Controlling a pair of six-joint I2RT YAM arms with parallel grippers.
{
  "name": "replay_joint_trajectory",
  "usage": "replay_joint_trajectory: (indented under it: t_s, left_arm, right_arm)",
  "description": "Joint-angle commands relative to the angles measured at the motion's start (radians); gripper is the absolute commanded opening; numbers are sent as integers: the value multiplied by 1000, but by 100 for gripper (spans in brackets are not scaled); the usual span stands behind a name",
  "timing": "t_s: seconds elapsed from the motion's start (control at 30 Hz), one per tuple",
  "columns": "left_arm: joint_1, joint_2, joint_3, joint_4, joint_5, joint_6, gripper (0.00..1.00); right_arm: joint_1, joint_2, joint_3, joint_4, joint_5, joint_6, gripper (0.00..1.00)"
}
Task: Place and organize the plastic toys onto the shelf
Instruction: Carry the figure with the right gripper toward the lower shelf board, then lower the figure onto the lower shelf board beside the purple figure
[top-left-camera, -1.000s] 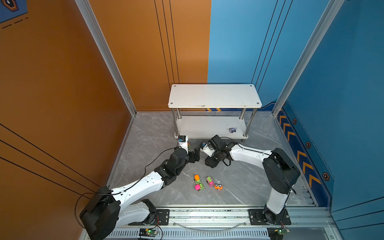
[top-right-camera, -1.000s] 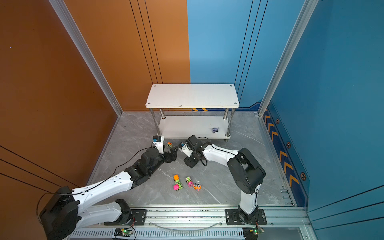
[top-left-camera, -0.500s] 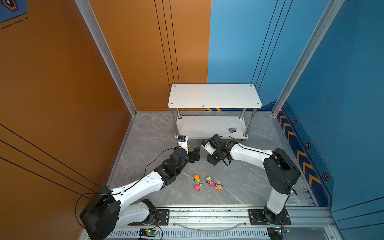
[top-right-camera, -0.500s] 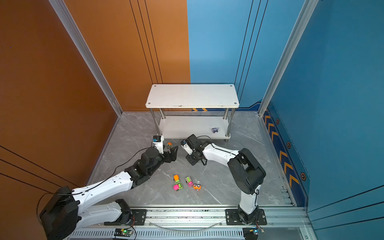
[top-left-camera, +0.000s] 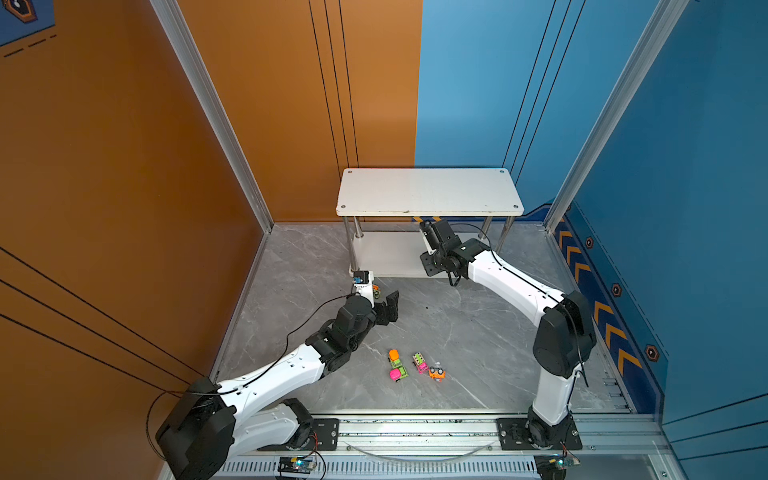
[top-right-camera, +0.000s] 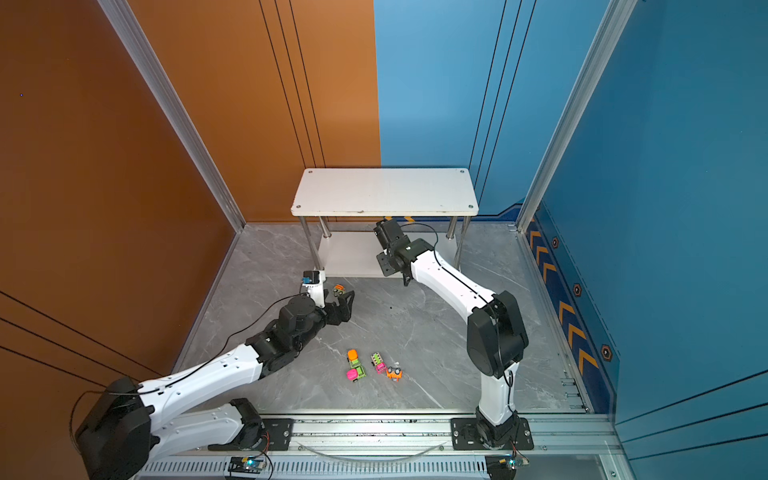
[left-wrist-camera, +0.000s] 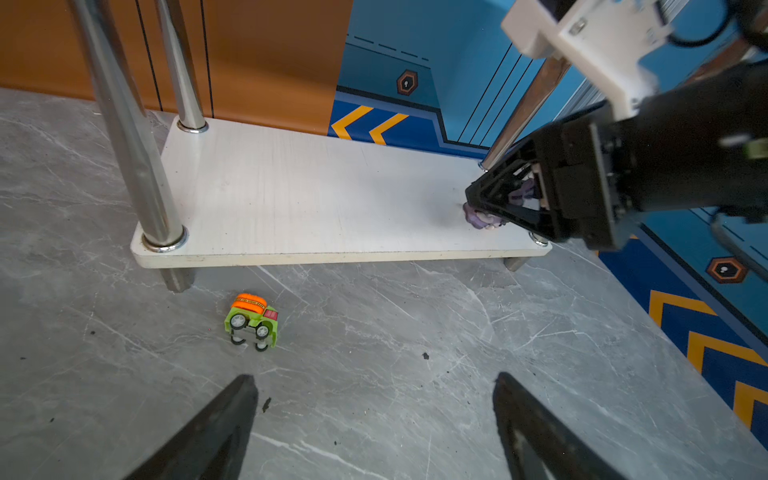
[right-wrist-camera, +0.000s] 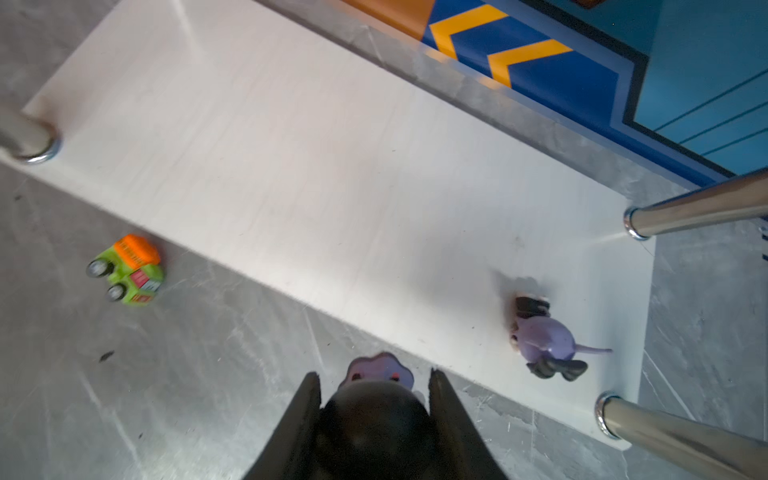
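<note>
Up close, right gripper (right-wrist-camera: 374, 374) clasps a figurine (right-wrist-camera: 376, 366) unseen overhead; left gripper (left-wrist-camera: 374, 376) gapes.

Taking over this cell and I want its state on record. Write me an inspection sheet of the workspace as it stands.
Surface: grey marbled floor, flat.
Job's things: white two-tier shelf, top board bare; one figurine lying on the lower board; second figurine in the right pincer; four cars clustered on the floor; fifth car on its side near a shelf leg.
Clutter: a few dark specks on the floor.
Grippers: left pincer open, empty; right pincer shut on the second figurine at the lower board's edge.
Cables: black cable along the left arm, another at the right wrist.
Surroundings: orange wall, blue wall, metal rail in front.
</note>
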Motion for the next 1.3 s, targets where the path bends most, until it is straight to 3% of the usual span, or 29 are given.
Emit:
replay_joint_trajectory:
  t_s: [0.0, 0.5, 1.27]
  left_arm:
    - [13, -37, -21, -32, -24, -8, 90]
    - [16, -17, -2, -38, -5, -15, 90]
    - [18, 16, 21, -39, 4, -15, 90]
  right_arm:
    - [-22, 62, 34, -78, 43, 64, 18]
    - [-64, 148, 149, -64, 80, 164, 19]
    - [-100, 204, 125, 29, -36, 321, 20]
